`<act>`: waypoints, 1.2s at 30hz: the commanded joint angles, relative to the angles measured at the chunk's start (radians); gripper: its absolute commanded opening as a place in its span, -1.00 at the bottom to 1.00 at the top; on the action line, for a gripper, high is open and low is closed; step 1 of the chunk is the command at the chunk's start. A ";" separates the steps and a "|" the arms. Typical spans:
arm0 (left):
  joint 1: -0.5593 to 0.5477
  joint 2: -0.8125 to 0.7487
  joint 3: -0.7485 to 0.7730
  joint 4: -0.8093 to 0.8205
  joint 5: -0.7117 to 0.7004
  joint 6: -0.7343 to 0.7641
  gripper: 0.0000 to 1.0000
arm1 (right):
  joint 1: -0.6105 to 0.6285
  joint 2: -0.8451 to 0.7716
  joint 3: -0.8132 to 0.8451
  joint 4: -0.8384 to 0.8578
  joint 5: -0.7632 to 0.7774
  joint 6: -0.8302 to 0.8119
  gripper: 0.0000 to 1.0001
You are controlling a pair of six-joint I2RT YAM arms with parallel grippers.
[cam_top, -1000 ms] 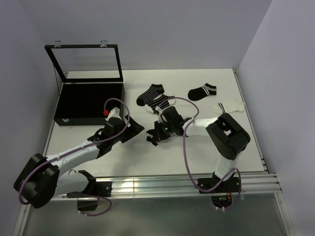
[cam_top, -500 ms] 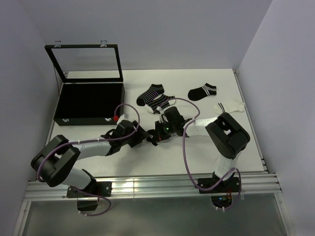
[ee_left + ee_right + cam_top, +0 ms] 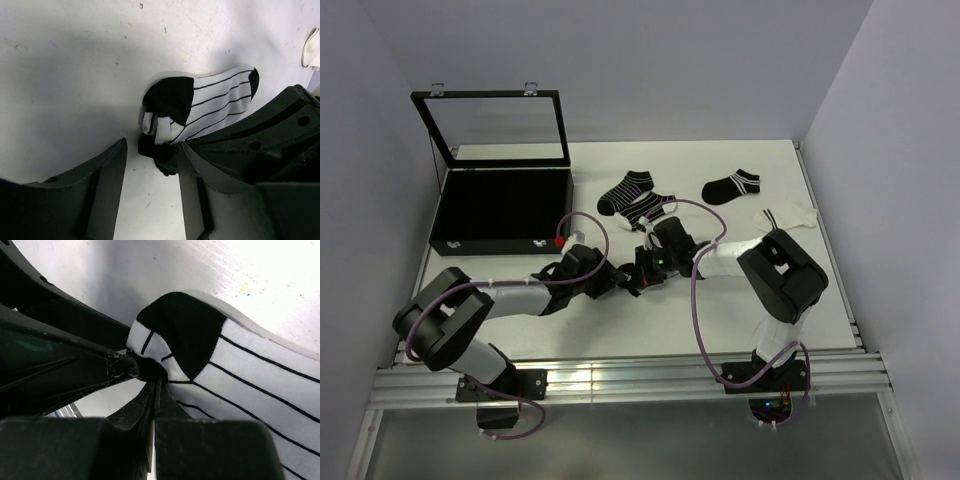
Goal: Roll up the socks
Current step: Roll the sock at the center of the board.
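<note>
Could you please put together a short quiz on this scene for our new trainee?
1. True or false: the right gripper is shut on the edge of the white striped sock.
2. How does the left gripper stand? A) open, next to that sock; B) shut on a black sock; C) out of view.
3. Fill in: the lid of the black case stands ____.

Key: 1 true; 2 A; 3 open.
</note>
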 commanded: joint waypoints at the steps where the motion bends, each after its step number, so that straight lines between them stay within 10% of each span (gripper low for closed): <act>1: -0.006 0.018 0.024 0.040 -0.025 -0.016 -0.01 | -0.004 0.020 -0.017 0.006 0.007 -0.009 -1.00; 9: -0.007 0.051 0.048 0.040 -0.013 -0.015 -0.29 | -0.004 0.010 -0.017 -0.002 0.018 -0.018 -1.00; 17: -0.007 0.045 0.065 0.016 -0.012 -0.006 -0.98 | -0.001 -0.020 -0.022 -0.002 0.045 -0.041 -0.99; 27: -0.012 0.032 0.106 -0.075 -0.033 0.007 -0.99 | 0.071 -0.174 -0.046 -0.014 0.272 -0.101 -0.41; 36: -0.015 0.034 0.157 -0.168 -0.053 0.042 -0.99 | 0.120 -0.273 -0.100 0.023 0.449 -0.093 -0.60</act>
